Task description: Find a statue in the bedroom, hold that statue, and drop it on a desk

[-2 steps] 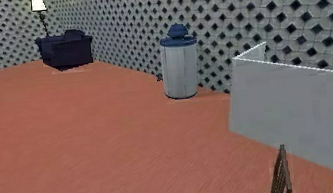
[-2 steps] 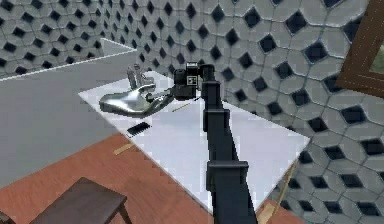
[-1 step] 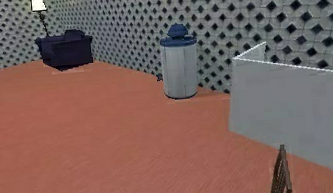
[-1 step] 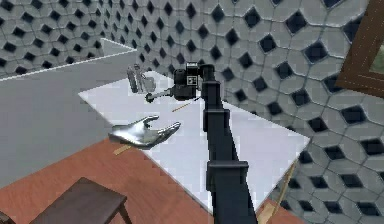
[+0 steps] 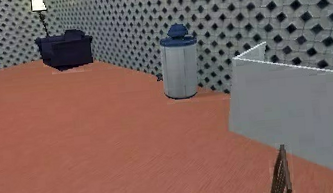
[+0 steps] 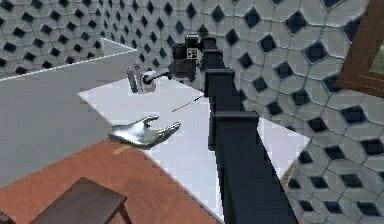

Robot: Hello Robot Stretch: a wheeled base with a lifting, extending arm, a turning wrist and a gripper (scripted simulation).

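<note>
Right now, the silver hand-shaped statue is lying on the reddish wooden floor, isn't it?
Not quite. The silver hand-shaped statue is lying on the white desk top, not on the reddish wooden floor. The arm side view shows it resting there, near the desk's front edge.

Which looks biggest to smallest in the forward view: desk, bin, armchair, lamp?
1. Desk
2. Bin and armchair look about alike; the armchair stands farther off, so no ranking.
3. Lamp, cut by the top edge.
</note>
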